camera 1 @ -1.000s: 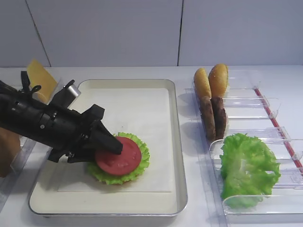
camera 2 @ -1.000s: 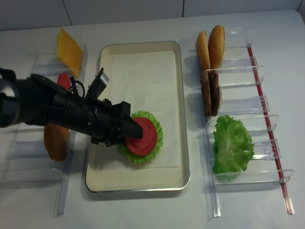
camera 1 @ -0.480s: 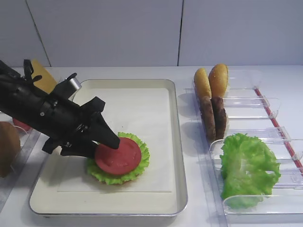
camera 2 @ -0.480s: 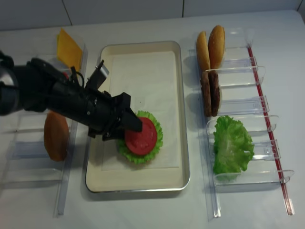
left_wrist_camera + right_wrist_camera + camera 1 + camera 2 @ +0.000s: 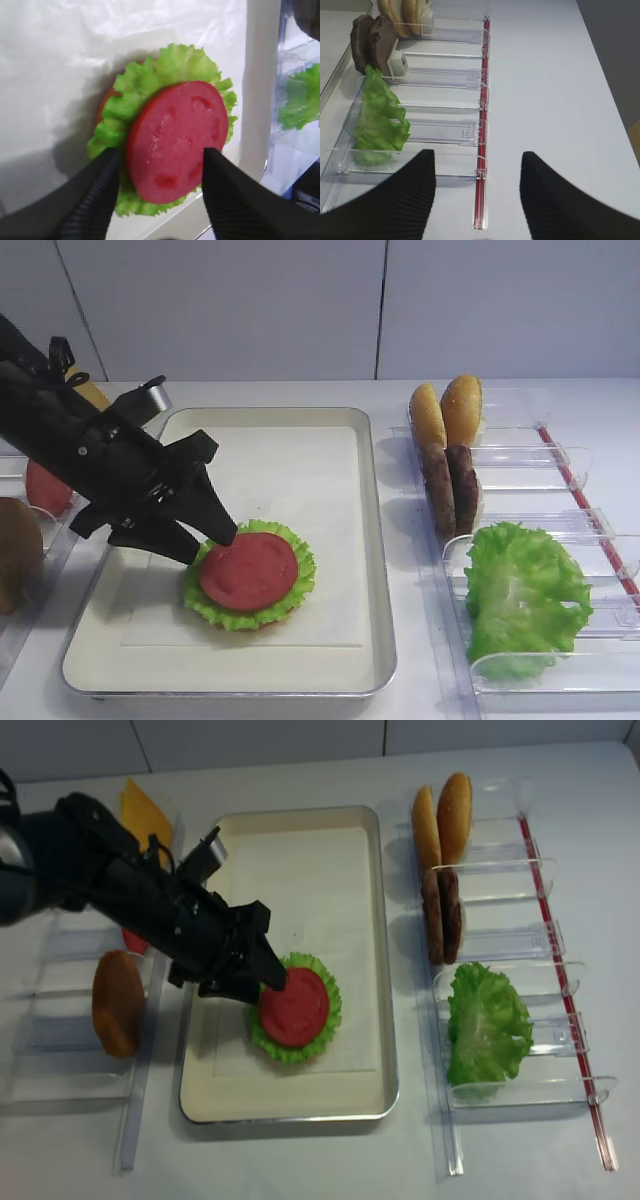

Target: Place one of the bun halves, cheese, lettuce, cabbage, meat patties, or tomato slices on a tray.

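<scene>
A red tomato slice [image 5: 248, 573] [image 5: 175, 140] [image 5: 294, 1006] lies flat on a frilly lettuce leaf [image 5: 298, 552] [image 5: 135, 85] in the near part of the silvery tray [image 5: 384, 590] [image 5: 385, 1050]. A brownish edge peeks out from under the leaf. My left gripper [image 5: 212, 545] [image 5: 265, 992] [image 5: 161, 151] hovers just above the slice's left edge, open, its fingers [image 5: 95, 190] apart from it on either side. My right gripper [image 5: 477, 154] is open and empty over the white table beside the right rack.
The clear rack on the right [image 5: 560, 455] holds two bun halves [image 5: 445, 410], two meat patties [image 5: 450, 485] and a lettuce leaf [image 5: 520, 590]. On the left, another rack holds cheese [image 5: 145, 810], a tomato slice [image 5: 45, 485] and a bun half [image 5: 118, 1002].
My left gripper has opened, let go of the tomato slice and drawn up and back to the left. The slice stays on the lettuce.
</scene>
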